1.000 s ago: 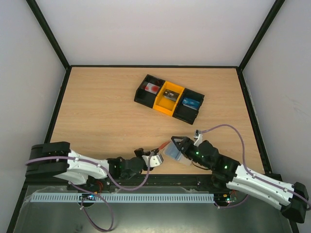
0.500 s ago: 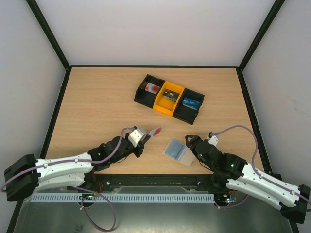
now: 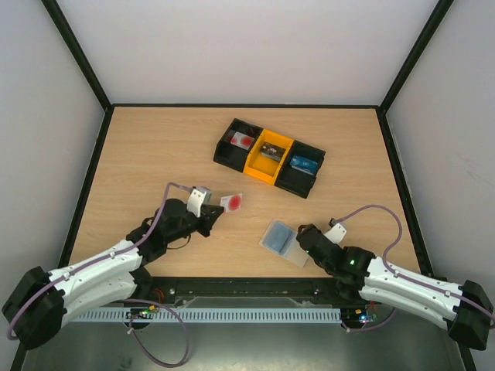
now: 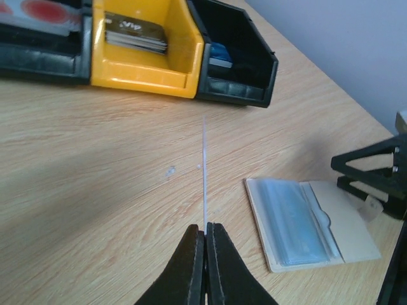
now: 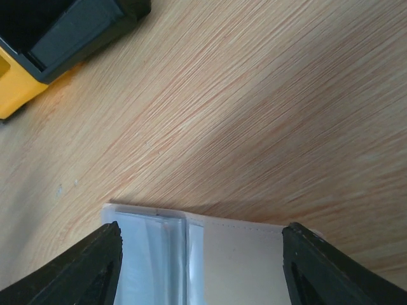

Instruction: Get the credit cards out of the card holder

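Note:
The card holder (image 3: 283, 241) is a pale blue-grey sleeve lying flat on the table, also seen in the left wrist view (image 4: 304, 221). My left gripper (image 3: 217, 211) is shut on a red credit card (image 3: 231, 202), held above the table to the left of the holder. In the left wrist view that card (image 4: 205, 171) shows edge-on as a thin white line rising from the closed gripper (image 4: 205, 227). My right gripper (image 3: 304, 235) is open at the holder's right end. Its fingers (image 5: 95, 267) stand wide on either side of the holder (image 5: 216, 254), not clamping it.
A three-compartment tray (image 3: 268, 156) with black ends and a yellow middle bin (image 4: 143, 63) stands at the back centre, with cards in its bins. The black frame rail runs along the near edge by the arm bases.
The right gripper came down to the card holder, which lies on the table. The left arm carried the red card up and to the left, away from the holder.

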Controlling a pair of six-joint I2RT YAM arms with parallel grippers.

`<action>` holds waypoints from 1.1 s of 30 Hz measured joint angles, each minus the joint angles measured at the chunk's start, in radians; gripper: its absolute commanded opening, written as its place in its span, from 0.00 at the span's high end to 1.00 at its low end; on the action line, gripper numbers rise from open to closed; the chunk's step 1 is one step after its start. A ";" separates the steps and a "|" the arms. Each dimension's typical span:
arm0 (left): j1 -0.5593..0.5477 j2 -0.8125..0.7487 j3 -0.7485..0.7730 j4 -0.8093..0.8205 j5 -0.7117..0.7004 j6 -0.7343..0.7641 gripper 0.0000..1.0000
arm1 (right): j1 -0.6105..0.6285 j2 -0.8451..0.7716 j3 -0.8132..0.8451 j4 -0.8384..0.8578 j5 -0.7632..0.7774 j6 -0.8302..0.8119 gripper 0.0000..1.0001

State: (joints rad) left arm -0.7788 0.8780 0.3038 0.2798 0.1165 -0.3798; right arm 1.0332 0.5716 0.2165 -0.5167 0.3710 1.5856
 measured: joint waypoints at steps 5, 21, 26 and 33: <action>0.108 -0.008 0.000 -0.023 0.122 -0.057 0.97 | 0.000 0.015 -0.050 0.091 -0.001 -0.020 0.34; 0.294 0.001 0.000 -0.091 0.331 -0.186 0.97 | -0.001 0.304 -0.077 0.489 -0.020 -0.150 0.39; 0.341 -0.046 0.000 -0.126 0.340 -0.204 0.97 | -0.003 0.419 -0.057 0.613 -0.044 -0.208 0.39; 0.352 -0.080 0.008 -0.154 0.366 -0.227 0.97 | -0.004 0.535 0.014 0.679 -0.132 -0.314 0.40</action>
State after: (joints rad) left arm -0.4267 0.7975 0.3119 0.1261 0.4828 -0.6064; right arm 1.0294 1.1065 0.2310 0.1623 0.2390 1.2713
